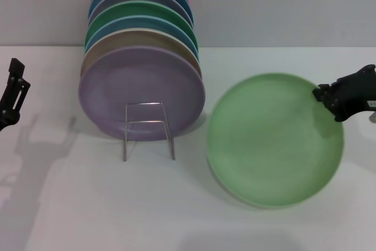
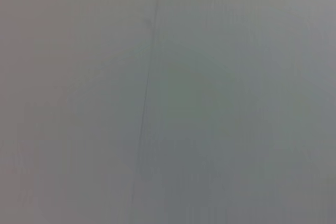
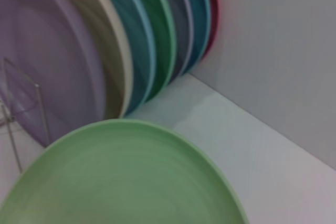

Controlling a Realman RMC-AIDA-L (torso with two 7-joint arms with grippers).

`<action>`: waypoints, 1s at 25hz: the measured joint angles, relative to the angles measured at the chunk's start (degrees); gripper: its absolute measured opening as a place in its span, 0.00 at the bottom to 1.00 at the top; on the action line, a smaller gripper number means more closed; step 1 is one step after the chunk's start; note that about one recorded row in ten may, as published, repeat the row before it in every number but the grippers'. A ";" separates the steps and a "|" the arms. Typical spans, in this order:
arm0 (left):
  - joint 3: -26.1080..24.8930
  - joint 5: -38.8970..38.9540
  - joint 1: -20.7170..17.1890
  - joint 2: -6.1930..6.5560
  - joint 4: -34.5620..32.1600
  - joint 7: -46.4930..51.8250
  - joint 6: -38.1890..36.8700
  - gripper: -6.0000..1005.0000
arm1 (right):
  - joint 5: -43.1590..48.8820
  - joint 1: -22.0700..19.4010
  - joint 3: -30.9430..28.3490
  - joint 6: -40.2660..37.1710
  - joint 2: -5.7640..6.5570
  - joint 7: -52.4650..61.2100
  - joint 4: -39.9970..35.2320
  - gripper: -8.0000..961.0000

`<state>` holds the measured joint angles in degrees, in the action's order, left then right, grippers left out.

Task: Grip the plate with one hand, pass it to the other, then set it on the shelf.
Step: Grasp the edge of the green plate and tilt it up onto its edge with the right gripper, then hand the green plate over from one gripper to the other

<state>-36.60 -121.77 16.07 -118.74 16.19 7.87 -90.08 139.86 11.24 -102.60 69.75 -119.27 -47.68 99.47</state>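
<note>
The light mint-green plate (image 1: 275, 139) hangs tilted just above the white table at the right and casts a shadow under its near edge. My right gripper (image 1: 326, 94) is shut on its far right rim. The right wrist view shows the plate (image 3: 126, 177) close up. The shelf (image 1: 147, 123), a thin silver wire rack, stands left of the plate with its squared front loop bare, and it shows as the wire shelf (image 3: 42, 114) in the right wrist view too. My left gripper (image 1: 16, 83) hangs open at the far left edge, well away from both.
Several coloured plates lean in a row behind the rack, with a lilac plate (image 1: 141, 86) in front and a darker green plate (image 1: 147, 11) farther back. A grey wall (image 1: 282, 4) stands behind the table (image 1: 117, 204). The left wrist view shows only a blank grey surface.
</note>
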 joint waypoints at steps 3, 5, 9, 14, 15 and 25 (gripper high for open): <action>0.19 -0.06 -0.23 0.00 -0.01 0.01 -0.10 0.73 | -1.40 -1.73 2.11 -1.93 0.00 -2.86 1.04 0.03; 0.21 -0.06 -0.27 0.00 -0.02 0.01 -0.10 0.73 | -1.68 -2.27 2.63 -2.37 -0.02 -3.67 1.60 0.03; 0.29 -0.06 -0.26 -0.04 -0.02 -0.04 -0.10 0.73 | -1.77 -4.12 4.20 -4.23 0.07 -6.22 3.44 0.03; 0.31 -0.14 -0.26 -0.09 -0.03 -0.13 -0.10 0.73 | -1.40 -6.37 4.43 -7.50 0.15 -9.73 4.75 0.03; 0.31 -0.15 -0.24 -0.09 -0.02 -0.13 -0.08 0.73 | -1.41 -6.89 4.47 -8.45 0.15 -10.66 5.09 0.03; 0.35 -0.21 -0.04 -0.09 0.07 -0.09 -0.01 0.72 | -1.46 -12.45 9.73 -20.85 0.01 -20.29 7.83 0.03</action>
<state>-36.25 -121.98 16.04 -118.82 16.26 7.79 -90.09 138.40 -1.21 -92.87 48.90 -119.25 -67.96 107.31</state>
